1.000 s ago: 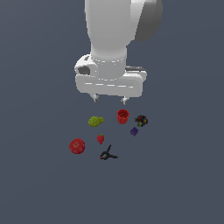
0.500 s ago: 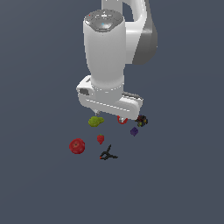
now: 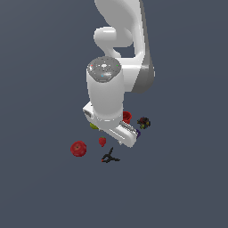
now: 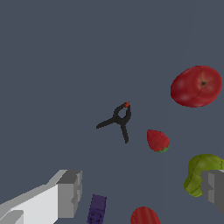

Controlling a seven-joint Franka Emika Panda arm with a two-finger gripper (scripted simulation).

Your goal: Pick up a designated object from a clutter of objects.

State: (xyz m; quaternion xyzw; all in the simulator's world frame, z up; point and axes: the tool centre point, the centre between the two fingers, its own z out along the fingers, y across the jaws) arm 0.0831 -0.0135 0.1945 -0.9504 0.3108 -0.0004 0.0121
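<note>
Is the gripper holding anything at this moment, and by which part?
Nothing is held. The gripper is open and empty; the black clamp lies apart on the floor.

A flat slate-grey worktop [image 4: 52,52] carries small coloured items. The clamp [image 4: 118,121] is black with one small red tip. Beside the clamp lies a red strawberry [image 4: 157,140] with a green stem end, and beyond that a glossy red apple [image 4: 196,86] with a dark stem spot. Near the strawberry sits a yellow-green fruit [image 4: 202,173]. A purple block [image 4: 97,209] and a red cup [image 4: 144,216] lie further from the clamp. The lump [image 3: 143,122] is dark with multicoloured flecks. The claw [image 4: 140,190] has grey fingers [image 4: 70,192] on a white body.
</note>
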